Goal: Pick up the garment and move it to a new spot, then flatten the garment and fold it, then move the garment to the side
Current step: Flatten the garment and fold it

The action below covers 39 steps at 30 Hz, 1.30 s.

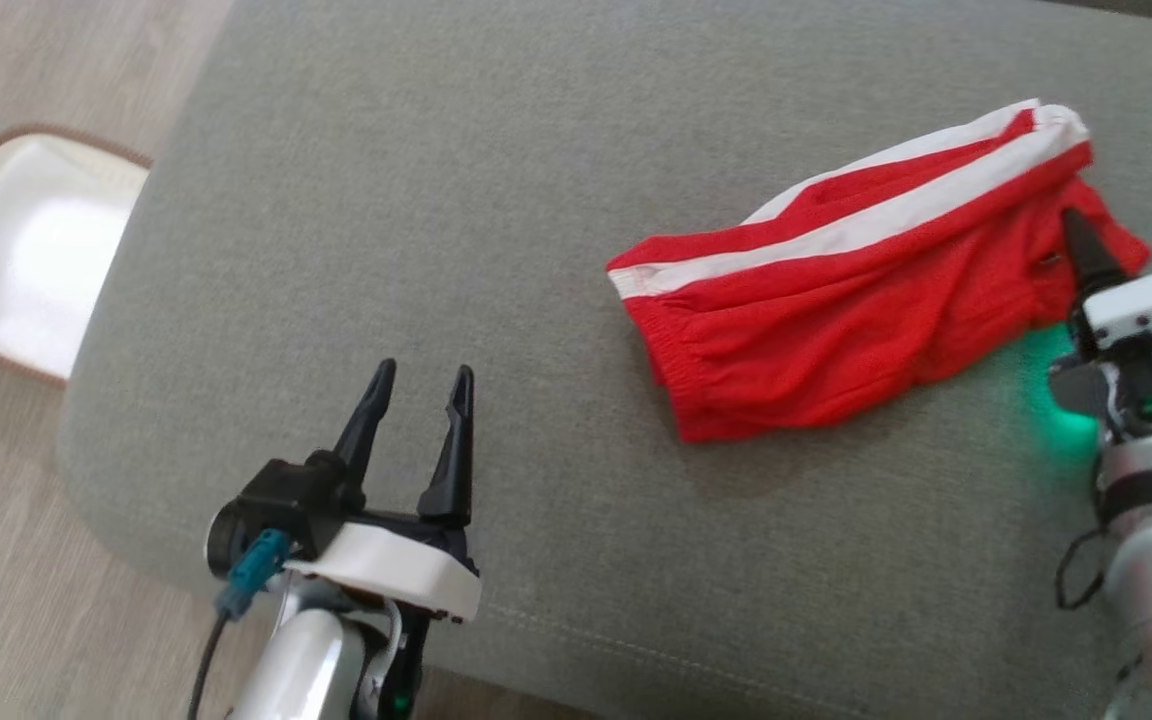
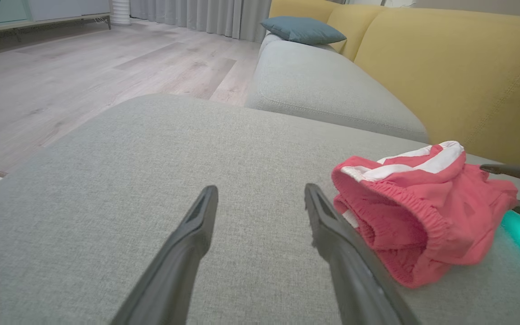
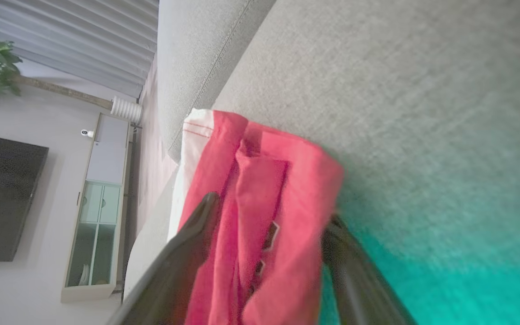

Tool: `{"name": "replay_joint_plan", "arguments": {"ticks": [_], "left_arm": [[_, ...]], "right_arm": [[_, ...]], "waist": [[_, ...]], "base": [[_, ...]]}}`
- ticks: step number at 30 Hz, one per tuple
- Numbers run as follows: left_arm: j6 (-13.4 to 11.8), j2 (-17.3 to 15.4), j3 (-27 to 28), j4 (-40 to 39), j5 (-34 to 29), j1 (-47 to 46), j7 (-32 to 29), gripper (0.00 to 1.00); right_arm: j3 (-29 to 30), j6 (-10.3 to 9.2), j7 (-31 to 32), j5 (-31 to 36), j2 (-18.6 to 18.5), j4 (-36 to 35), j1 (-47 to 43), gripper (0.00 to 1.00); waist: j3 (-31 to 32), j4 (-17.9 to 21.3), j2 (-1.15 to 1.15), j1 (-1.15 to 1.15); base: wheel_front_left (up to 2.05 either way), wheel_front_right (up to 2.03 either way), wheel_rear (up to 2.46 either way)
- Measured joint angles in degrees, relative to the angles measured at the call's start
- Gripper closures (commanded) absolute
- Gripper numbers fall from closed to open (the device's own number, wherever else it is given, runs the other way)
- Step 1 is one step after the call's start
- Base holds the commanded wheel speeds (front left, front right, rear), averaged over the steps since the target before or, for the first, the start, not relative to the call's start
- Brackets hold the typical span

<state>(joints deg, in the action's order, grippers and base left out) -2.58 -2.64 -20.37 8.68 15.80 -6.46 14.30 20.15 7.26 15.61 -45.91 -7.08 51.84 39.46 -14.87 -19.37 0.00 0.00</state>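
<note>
**Red shorts on the right of the sofa seat, right tool astride one end**

Head view: the folded red mesh shorts with white side stripes [image 1: 836, 320] lie on the right part of the grey fabric sofa seat [image 1: 436, 200]. The left tool [image 1: 424, 370] hangs over the seat's near-left edge, released, fingers apart, well clear of the shorts. The right tool [image 1: 1081, 290] is at the shorts' right end, one dark finger lying over the cloth. Green light glows on the seat beside it.

Left wrist view: the left tool [image 2: 261, 189] gapes above bare seat. The shorts [image 2: 422, 212] sit just to its right, elastic waistband nearest, before a yellow upholstered backrest [image 2: 445, 67].

Right wrist view: the right tool [image 3: 271, 210] is released, its fingers spread wide with the shorts' end [image 3: 282, 180] between them.
</note>
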Motion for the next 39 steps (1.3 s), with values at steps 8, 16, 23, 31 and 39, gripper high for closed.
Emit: {"name": "replay_joint_plan", "arguments": {"ticks": [8,16,23,31,39], "left_arm": [[-0.5,0.0,-1.7,-0.5,0.1,-1.9,0.0,0.00],[-0.8,0.1,-3.0,-0.7,0.5,-2.4,0.0,0.00],[-1.0,0.1,-2.8,-0.3,0.7,-2.3,0.0,0.00],[-0.9,0.0,-1.0,0.4,0.6,-2.2,0.0,0.00],[-0.3,0.1,-0.2,1.2,0.4,-0.7,0.0,0.00]], "right_arm": [[0.6,0.00,0.8,4.2,-3.6,5.3,6.4,0.00],[0.3,0.00,0.8,7.1,-4.7,9.3,10.0,0.52],[-0.7,0.01,-1.9,7.4,-3.0,10.5,10.3,1.00],[1.0,0.01,-7.4,2.4,0.4,7.7,5.8,1.00],[3.2,0.01,-11.7,-2.0,2.2,2.1,-4.7,1.00]], "waist": [[-2.6,-2.7,0.00,0.00],[-3.3,-3.7,0.00,0.00],[-2.0,-2.5,0.00,0.00],[0.7,1.5,0.00,0.00],[4.8,6.0,0.00,0.00]], "base": [[0.00,0.00,0.00],[0.00,0.00,0.00],[0.00,0.00,0.00],[0.00,0.00,0.00],[0.00,0.00,0.00]]}}
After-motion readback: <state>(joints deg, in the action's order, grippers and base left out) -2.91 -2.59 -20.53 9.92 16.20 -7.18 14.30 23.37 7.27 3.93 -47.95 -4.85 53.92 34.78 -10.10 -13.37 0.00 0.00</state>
